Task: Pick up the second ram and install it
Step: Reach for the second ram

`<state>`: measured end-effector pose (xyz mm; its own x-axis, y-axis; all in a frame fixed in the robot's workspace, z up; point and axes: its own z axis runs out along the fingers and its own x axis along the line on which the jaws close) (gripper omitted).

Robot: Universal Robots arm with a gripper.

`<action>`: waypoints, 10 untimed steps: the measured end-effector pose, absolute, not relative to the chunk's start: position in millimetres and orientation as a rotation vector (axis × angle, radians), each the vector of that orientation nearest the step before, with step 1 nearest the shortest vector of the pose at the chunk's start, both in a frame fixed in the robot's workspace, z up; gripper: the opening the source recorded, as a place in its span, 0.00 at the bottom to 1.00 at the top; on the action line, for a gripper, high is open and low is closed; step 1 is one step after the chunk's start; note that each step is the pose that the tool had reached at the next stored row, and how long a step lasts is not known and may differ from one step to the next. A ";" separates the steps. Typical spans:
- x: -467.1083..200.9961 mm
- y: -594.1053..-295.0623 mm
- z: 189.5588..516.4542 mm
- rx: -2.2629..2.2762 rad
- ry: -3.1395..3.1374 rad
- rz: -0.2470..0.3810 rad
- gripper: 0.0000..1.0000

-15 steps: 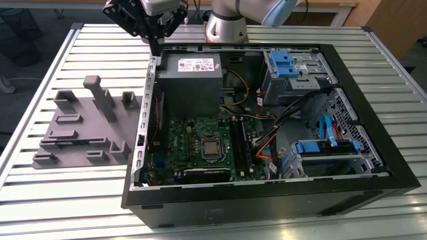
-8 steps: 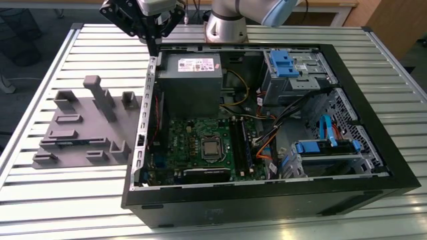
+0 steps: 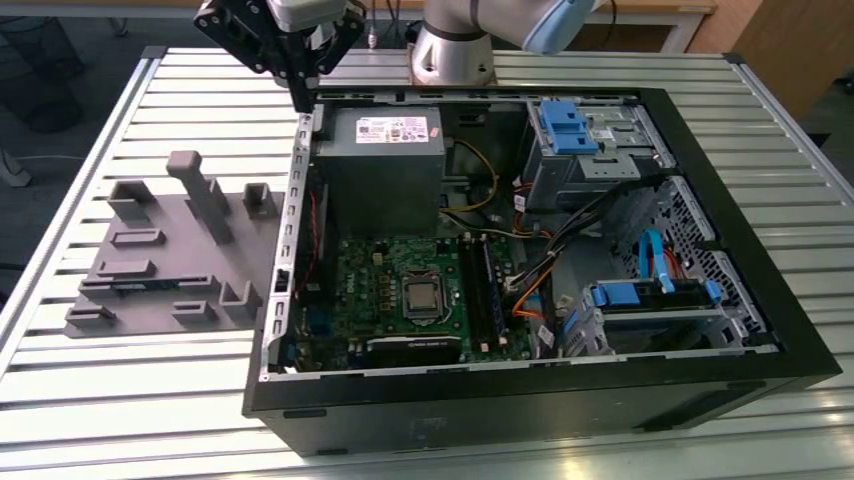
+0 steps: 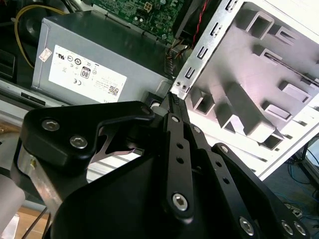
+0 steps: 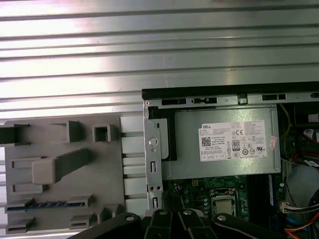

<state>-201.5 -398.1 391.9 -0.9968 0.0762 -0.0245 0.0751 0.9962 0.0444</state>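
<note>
The arm's black metal gripper (image 3: 304,98) is hovering over the far end of the open black computer case (image 3: 534,400). It is hanging right above the perforated silver metal strip (image 4: 199,56) that is forming the case's wall on the exterior view's left. Its fingers (image 4: 175,144) are pressing together, clenched on nothing, with the tips pointing down just beside a corner of the grey box-shaped power supply (image 3: 380,170) with a white label. The long, thin blue circuit-board stick that is the second ram (image 5: 47,204) is lying on edge in a low slot of the grey plastic tray with upright blocks (image 5: 107,164), between small holder blocks near one rim. The tray is sitting on the ribbed aluminium table (image 3: 80,400) just beside the case wall, and the second ram is resting well apart from the gripper. Inside the case the large green motherboard (image 3: 374,270) is lying flat next to the power supply, with blue plastic drive brackets (image 3: 563,125) showing on the exterior view's right
</note>
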 end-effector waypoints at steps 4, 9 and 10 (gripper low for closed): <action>-203.6 -398.1 391.9 0.118 3.113 0.068 0.11; -206.3 -398.1 391.8 0.118 3.112 0.068 0.11; -207.0 -398.1 391.8 0.118 3.113 0.068 0.11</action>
<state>-207.0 -398.1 391.8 -0.9968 0.0762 -0.0244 0.0751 0.9962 0.0443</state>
